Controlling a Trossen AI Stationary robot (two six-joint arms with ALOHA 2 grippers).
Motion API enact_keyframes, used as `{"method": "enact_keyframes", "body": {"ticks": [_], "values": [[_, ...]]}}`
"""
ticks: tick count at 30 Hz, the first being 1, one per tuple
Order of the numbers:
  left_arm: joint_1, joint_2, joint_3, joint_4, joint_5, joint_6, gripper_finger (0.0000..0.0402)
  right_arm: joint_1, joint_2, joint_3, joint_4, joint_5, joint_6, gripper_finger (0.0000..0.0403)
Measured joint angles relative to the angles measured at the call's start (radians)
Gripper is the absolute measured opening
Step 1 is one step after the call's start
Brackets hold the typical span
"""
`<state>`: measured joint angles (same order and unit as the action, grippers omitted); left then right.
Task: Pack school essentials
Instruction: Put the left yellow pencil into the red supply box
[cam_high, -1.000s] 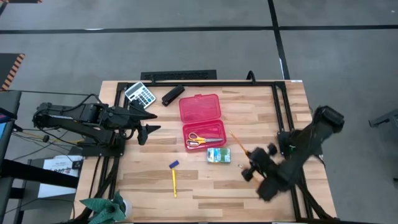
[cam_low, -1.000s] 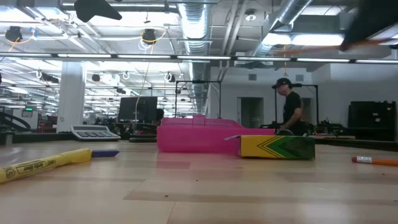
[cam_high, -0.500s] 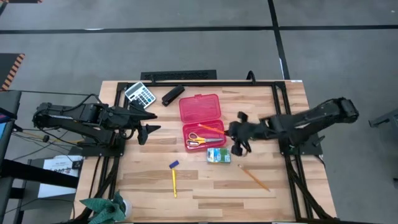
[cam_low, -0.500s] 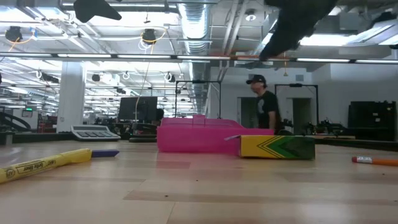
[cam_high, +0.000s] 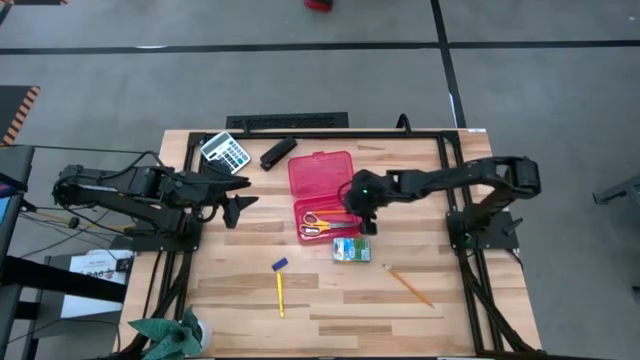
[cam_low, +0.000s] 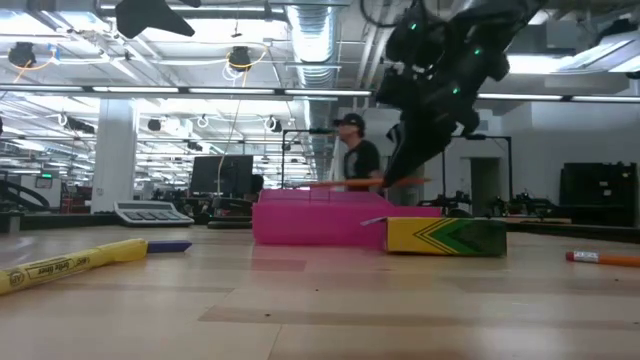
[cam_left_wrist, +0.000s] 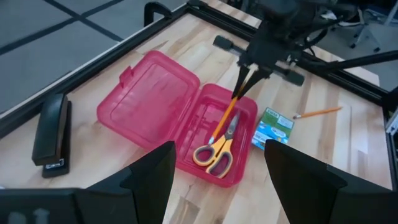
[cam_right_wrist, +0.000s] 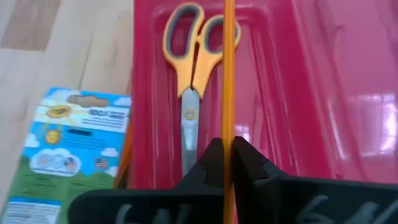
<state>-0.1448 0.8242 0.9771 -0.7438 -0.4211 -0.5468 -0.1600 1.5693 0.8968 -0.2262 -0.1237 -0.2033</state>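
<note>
Pencil (cam_right_wrist: 228, 74) newly over case (cam_high: 322, 170) (scissors (cam_high: 322, 222) inside)

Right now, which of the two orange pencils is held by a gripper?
The orange pencil over the open pink plastic case, pinched in the right gripper. The other orange pencil lies loose on the wooden table, untouched.

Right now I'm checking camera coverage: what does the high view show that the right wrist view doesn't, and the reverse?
Only the high view shows the calculator, stapler, pen, blue piece, loose pencil and the waiting left claw. Only the right wrist view shows the right claw shut on its pencil up close, and the packet's printed picture. Both show the pink case, scissors and packet.
</note>
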Motion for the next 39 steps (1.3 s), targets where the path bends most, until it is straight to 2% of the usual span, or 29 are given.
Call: {"method": "enact_keyframes", "body": {"ticks": [8, 19, 25, 39], "values": [[0.000, 0.000, 0.000, -0.009, -0.025, 0.000, 0.0242, -0.064, 0.099, 0.079, 0.002, -0.061, -0.061, 0.0012], [0.000, 0.000, 0.000, -0.017, -0.033, 0.003, 0.0242, -0.070, 0.239, 0.190, -0.007, -0.094, -0.088, 0.0017], [0.000, 0.000, 0.000, -0.034, -0.032, 0.003, 0.0242, -0.079, 0.249, 0.195, -0.025, -0.091, -0.085, 0.0030], [0.000, 0.000, 0.000, -0.037, -0.033, 0.011, 0.0242, -0.130, 0.204, 0.194, -0.055, -0.088, -0.091, 0.0031]]}}
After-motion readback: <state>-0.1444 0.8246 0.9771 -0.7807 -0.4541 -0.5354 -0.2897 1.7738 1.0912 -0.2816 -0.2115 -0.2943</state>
